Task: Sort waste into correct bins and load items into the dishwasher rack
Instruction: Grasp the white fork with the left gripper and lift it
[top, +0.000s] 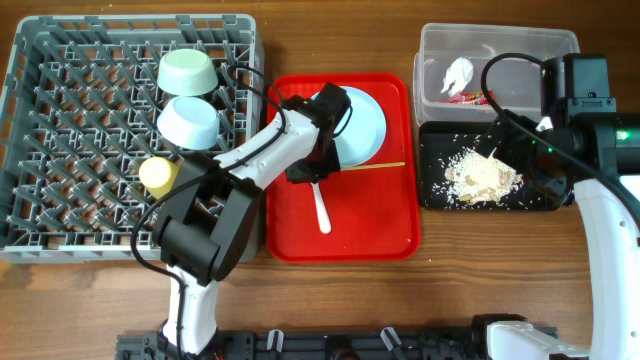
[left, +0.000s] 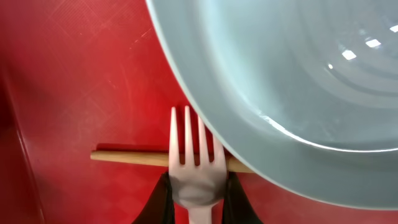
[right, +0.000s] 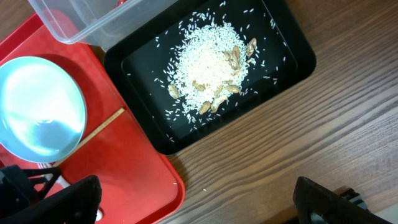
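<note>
- On the far left you have the dishwasher rack (top: 80, 120). Along its right side a mint-green bowl (top: 188, 72) and a light blue bowl (top: 190, 122) sit mouth down, one just below the other. A small yellow cup (top: 158, 175) lies on its side near them.
- Your left arm (top: 255, 150) reaches from the rack's near corner out over the red tray (top: 370, 215).
- The left gripper (left: 198, 190) is low over the tray. Its dark fingers (left: 163, 202) press on either side of the neck of the white fork (top: 321, 208), pinching it.
- The fork lies on the red tray with its handle pointing toward you. Its tines cross over a thin wooden stick (top: 372, 166), and their tips meet the rim of the pale blue plate (top: 362, 125).
- The plate rests upright on the back of the red tray, and it lies over part of the stick.
- Further right, the clear tub (top: 520, 40) holds the crumpled white tissue (top: 458, 73) and the red wrapper (top: 470, 97).
- Just in front of the tub, the black tray (top: 435, 195) carries the heap of rice scraps (top: 482, 176), with stray grains scattered around it.
- At the far right, your right gripper (right: 199, 205) hangs above the black tray. Its jaws are spread wide and hold nothing.
</note>
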